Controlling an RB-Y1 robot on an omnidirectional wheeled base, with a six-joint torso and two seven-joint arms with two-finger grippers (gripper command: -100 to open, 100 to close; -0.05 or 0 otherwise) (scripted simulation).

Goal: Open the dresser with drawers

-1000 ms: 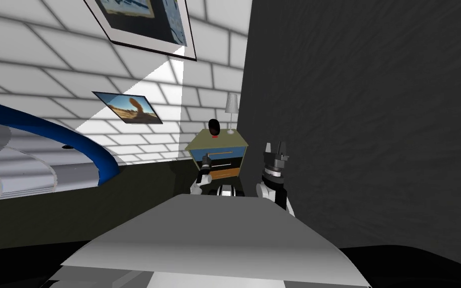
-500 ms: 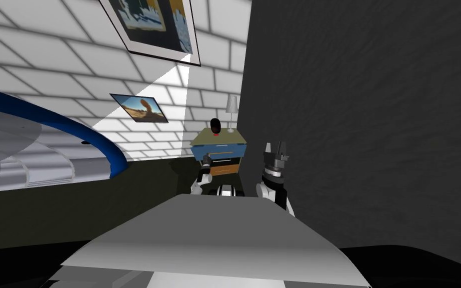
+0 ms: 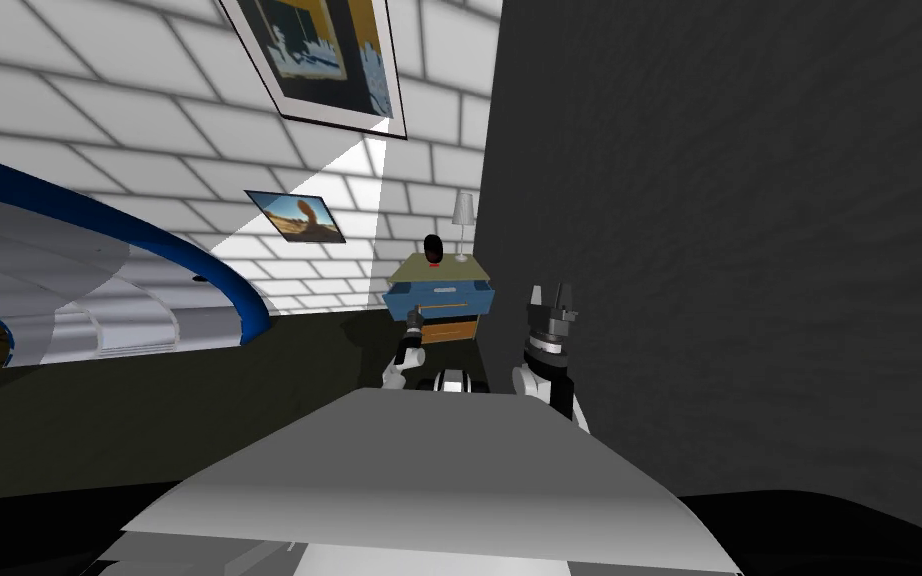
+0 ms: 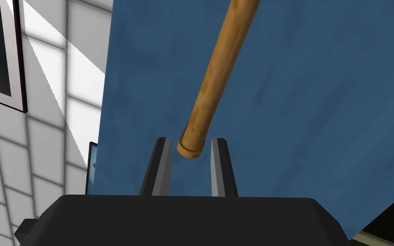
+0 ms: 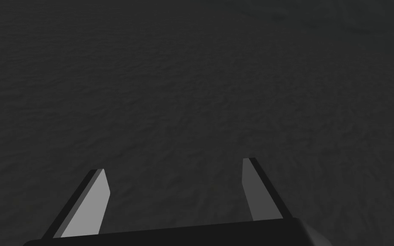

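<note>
A small dresser with an olive top stands in the corner ahead. Its blue top drawer juts out from the body, above an orange lower drawer. My left gripper is at the left end of the blue drawer's front. In the left wrist view the gripper is shut on the end of the drawer's wooden bar handle, with the blue front right behind it. My right gripper is raised beside the dark wall, its fingers wide open and holding nothing.
A grey lamp and a dark rounded object stand on the dresser top. A dark wall runs close along my right. A blue-rimmed bed lies to the left, under a white brick wall with framed pictures.
I have backed away from the dresser, shifting the wall and bed across the picture. The blue drawer stands further out of the dresser than before, my left gripper still on its handle. The right arm is unmoved.
</note>
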